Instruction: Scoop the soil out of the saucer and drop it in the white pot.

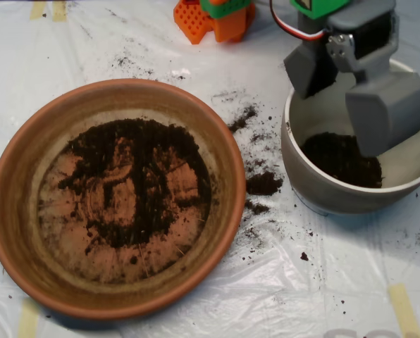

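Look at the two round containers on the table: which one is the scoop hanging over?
The white pot at right: the open scoop hangs over its deep walls and dark soil. The saucer at left is wider, shallow and terracotta.

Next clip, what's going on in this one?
A robot arm is moving soil from a terracotta saucer into a white pot. Its grey scoop tool hangs open over the pot, where a dark heap of soil already lies. A thin, patchy layer of soil remains in the saucer, and spilled crumbs dot the plastic sheet between the two.
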Controlling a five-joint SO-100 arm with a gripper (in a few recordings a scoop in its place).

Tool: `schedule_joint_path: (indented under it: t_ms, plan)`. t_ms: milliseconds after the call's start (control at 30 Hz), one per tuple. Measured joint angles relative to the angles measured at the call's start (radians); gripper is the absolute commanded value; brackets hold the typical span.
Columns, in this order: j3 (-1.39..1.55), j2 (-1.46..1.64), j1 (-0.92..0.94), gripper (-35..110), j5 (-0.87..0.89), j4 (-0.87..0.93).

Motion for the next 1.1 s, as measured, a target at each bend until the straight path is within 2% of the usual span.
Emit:
schedule_joint_path:
  t_ms: [200,400,500,800,1100]
  plan:
    - [-0.284,-0.035,0.172,39,0.057,0.084]
    - [-0.290,-0.037,0.337,39,0.032,0.094]
    - [-0.146,-0.017,0.399,40,-0.005,0.048]
    - [0.537,0.132,0.557,44,-0.143,-0.279]
    - [0.853,0.140,0.709,48,-0.272,-0.489]
